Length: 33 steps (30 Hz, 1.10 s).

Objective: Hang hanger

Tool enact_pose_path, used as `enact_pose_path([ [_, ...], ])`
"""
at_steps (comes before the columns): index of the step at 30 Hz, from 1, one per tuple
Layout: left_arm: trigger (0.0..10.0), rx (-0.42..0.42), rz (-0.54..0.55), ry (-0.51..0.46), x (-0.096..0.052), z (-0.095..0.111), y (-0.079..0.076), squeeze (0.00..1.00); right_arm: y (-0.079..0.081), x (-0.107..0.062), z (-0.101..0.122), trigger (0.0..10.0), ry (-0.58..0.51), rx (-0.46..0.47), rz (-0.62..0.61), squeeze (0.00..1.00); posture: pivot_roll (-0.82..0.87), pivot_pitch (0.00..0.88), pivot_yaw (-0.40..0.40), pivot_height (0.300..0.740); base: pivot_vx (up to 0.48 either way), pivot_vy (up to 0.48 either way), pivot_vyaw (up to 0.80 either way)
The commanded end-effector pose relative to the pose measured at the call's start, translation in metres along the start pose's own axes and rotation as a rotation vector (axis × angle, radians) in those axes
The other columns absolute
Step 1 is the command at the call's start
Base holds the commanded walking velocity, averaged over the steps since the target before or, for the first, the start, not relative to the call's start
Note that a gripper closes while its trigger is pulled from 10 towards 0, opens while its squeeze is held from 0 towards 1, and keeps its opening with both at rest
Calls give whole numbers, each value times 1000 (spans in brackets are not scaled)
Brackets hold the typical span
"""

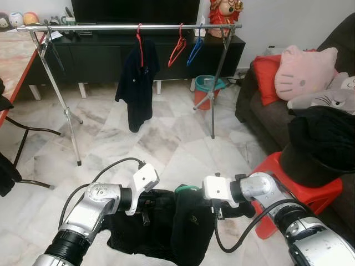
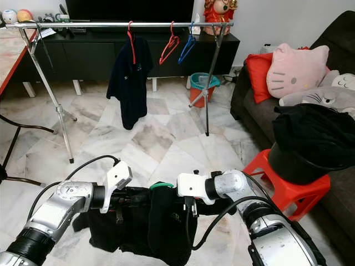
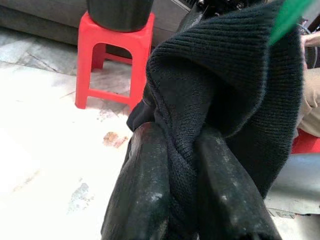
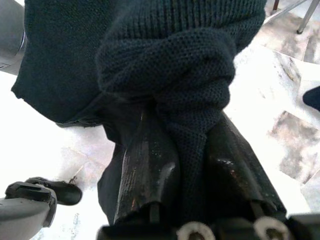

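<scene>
Now both grippers are holding a dark knitted sweater [image 1: 183,221] low in front of the robot, the left gripper [image 3: 182,165] and the right gripper [image 4: 192,150] each pinching a fold of knit tightly between closed fingers, with a green hanger [image 1: 186,189] peeking out at the collar. Because the grip is on cloth and not on the hanger, I am thinking the hanger may be slipping out or tilting during lifting. The clothes rail [image 1: 133,26] is standing well apart across the floor, so the hook could be missing the bar.
</scene>
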<state>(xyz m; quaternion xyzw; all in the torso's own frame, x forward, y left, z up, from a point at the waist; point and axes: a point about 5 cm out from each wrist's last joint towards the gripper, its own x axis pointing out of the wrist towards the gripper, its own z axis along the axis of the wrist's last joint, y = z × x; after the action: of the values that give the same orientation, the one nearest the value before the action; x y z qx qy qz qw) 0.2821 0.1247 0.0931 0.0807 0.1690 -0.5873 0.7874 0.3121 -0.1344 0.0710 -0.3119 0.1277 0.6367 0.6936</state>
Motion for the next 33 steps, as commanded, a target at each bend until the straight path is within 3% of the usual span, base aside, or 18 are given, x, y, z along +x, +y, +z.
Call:
enact_pose_path([
  [1,0,4,-1,8,3,2,0,0,-6,-2,5,3569,-19,-21,-17,0,124,0,-105,740,0,0,0],
  [2,0,3,-1,8,3,2,0,0,-5,-2,5,3725,-19,-21,-16,0,124,0,-105,740,0,0,0],
  [3,0,2,-1,7,4,2,0,0,-4,-2,4,7451,-17,-19,-14,0,125,0,-104,740,0,0,0],
  [4,0,2,-1,7,4,2,0,0,-4,-1,4,7451,-16,-18,-14,0,125,0,-104,740,0,0,0],
  [5,0,2,-2,7,4,2,-1,0,-3,-1,4,9294,-15,-18,-14,0,125,0,-104,740,0,0,0],
  [6,0,2,-2,7,4,2,-1,0,-3,-1,3,9294,-14,-18,-13,0,125,0,-104,740,0,0,0],
  [7,0,2,-2,7,4,2,-1,0,-2,0,3,10000,-13,-9,-5,0,127,0,-104,740,0,0,0],
  [8,0,2,-3,7,4,2,-1,0,-1,0,2,10000,-16,-4,3,875,127,0,-104,740,0,0,0],
  [9,0,2,-3,7,4,2,-1,0,-1,0,2,10000,-19,-1,7,875,127,0,-104,740,0,0,0],
  [10,0,2,-3,8,4,2,-1,0,-1,0,2,10000,-19,1,11,1000,127,0,-104,740,0,0,0],
  [25,0,-9,14,38,4,-7,-1,0,-6,-7,3,10000,-2,-8,15,1000,120,0,-110,740,0,0,0],
  [30,0,-8,70,96,1,-21,2,0,-10,-11,2,10000,25,-16,-3,1000,116,0,-107,740,0,0,0],
  [33,0,-50,179,104,-2,-34,8,0,-12,-15,-1,10000,40,-10,-33,1000,114,0,-103,740,0,0,0],
])
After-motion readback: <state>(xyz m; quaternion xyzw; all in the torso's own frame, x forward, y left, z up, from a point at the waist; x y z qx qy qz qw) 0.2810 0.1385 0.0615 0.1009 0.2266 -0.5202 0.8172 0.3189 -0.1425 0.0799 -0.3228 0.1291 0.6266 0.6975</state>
